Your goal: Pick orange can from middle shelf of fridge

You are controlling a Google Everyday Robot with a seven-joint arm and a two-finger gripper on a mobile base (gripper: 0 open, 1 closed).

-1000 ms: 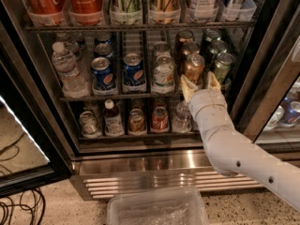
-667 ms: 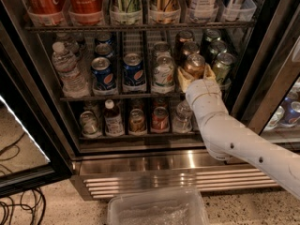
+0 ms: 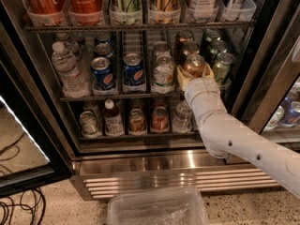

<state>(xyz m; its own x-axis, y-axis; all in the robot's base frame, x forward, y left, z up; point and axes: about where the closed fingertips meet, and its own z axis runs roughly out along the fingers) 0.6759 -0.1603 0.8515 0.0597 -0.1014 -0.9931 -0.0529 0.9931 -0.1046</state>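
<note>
The orange can (image 3: pixel 194 63) stands at the front of its lane on the middle shelf (image 3: pixel 117 96) of the fridge (image 3: pixel 154 163), right of centre, with more orange cans behind it. My gripper (image 3: pixel 195 74) is at the can, with one yellowish finger on each side of its lower body. The jaws stand about a can's width apart and look open around it. The can still stands in its lane. My white arm reaches in from the lower right.
Dark green cans (image 3: pixel 222 64) stand just right of the gripper and a white-green can (image 3: pixel 163 71) just left. Pepsi cans (image 3: pixel 133 69) and a water bottle (image 3: pixel 68 69) are further left. Mostly cans fill the rack below. A clear plastic bin (image 3: pixel 157 207) sits on the floor in front.
My gripper has moved up and into the shelf, from just in front of and below the orange can to having its fingers on both sides of it.
</note>
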